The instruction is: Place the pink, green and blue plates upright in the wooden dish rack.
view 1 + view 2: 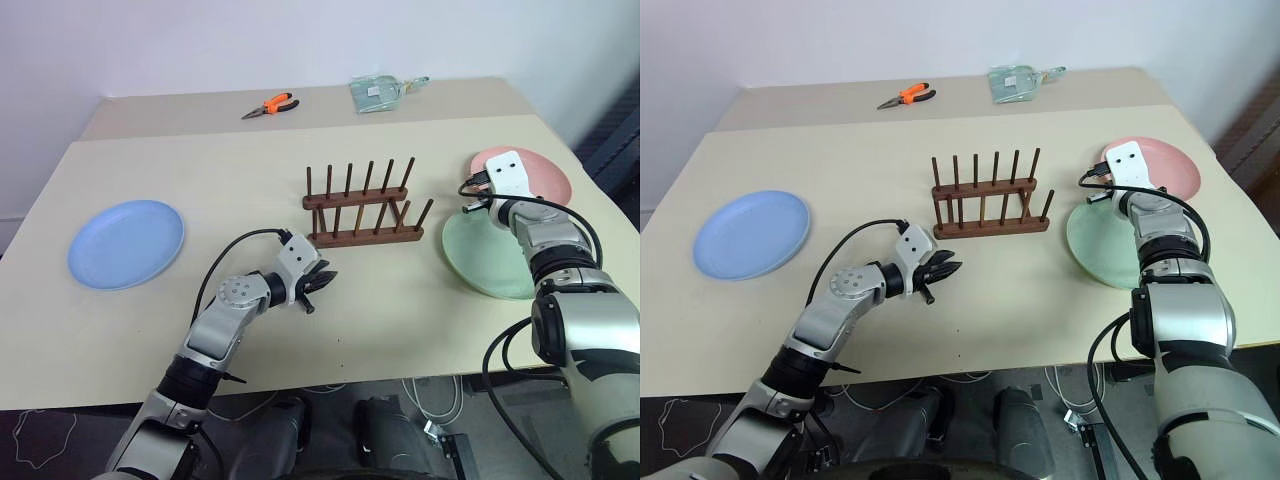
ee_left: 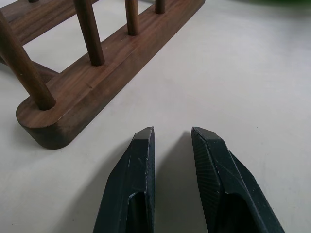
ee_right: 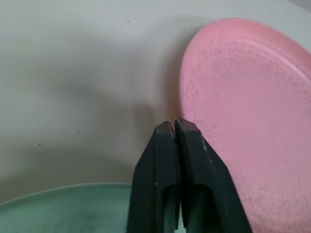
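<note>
1. Head camera: the wooden dish rack (image 1: 364, 207) stands empty near the middle of the beige worktop (image 1: 250, 170), its pegs upright.
2. The blue plate (image 1: 126, 243) lies flat on the robot's left side of the worktop, well apart from the rack.
3. The pink plate (image 1: 545, 175) and the green plate (image 1: 482, 262) lie flat on the right side, the pink one farther back and the two close together; whether their rims touch or overlap is hidden by the arm.
4. The left gripper (image 1: 322, 283) hovers low just in front of the rack's near-left end, holding nothing.
5. The right gripper's white wrist housing sits over the near-left rim of the pink plate, above the gap between the pink and green plates.
6. Orange-handled pliers (image 1: 271, 105) and a clear plastic dustpan (image 1: 378, 93) lie at the far edge, well away from the plates.
7. Left wrist camera: the two black fingers (image 2: 131, 184) stand slightly parted with bare worktop between them. The rounded end of the rack's base bar lies just ahead, not touched.
8. Right wrist camera: the right gripper (image 3: 174, 125) has its fingers pressed together, tip to tip, with nothing visible between them. The tips sit at the pink plate's rim; actual contact cannot be told. The green plate's edge shows just beneath the fingers.
</note>
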